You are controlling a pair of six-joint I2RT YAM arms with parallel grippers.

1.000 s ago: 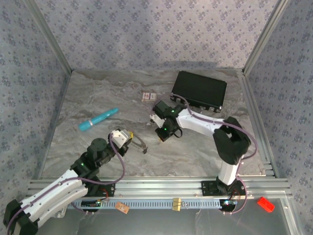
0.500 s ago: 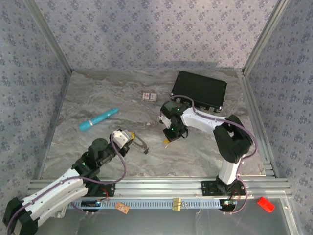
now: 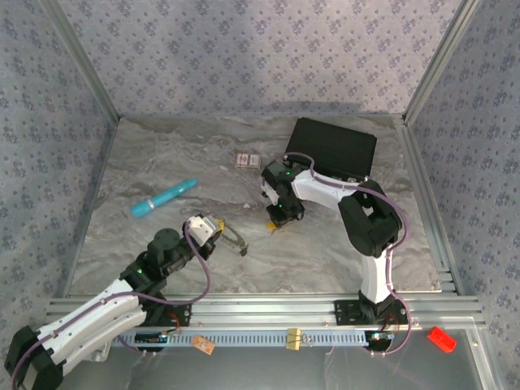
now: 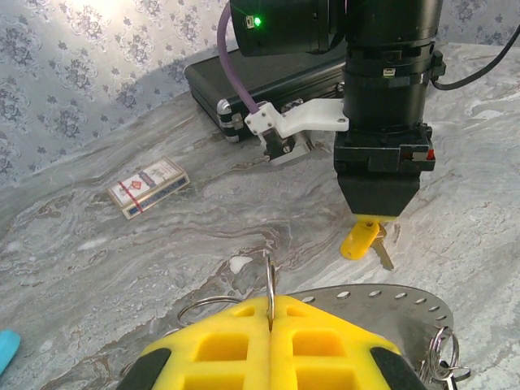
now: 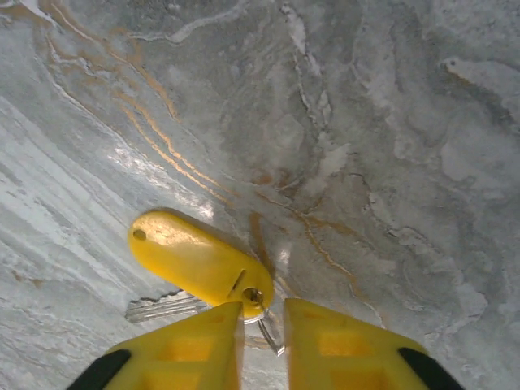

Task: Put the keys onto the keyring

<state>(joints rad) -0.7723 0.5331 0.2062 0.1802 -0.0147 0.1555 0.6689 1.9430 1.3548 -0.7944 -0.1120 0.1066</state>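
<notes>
Yellow-padded left fingers were clenched together on the keyring, a thin silvery loop standing edge-on out of the seam between the pads. A perforated metal plate lay just beside them. Seen from above, the loop projected from those fingers toward the middle of the tabletop.

Right fingers pointed straight down at the marbled surface. They stood slightly parted and grasped nothing. The yellow-headed key lay flat on the tabletop just ahead of their tips, its metal blade angled out beside one pad. The key's small wire ring ran into the gap between the two pads; whether it touched either pad could not be told.

Key and keyring were apart, the key lying near, beyond the loop in the left wrist view. A black case sat behind the right arm.
</notes>
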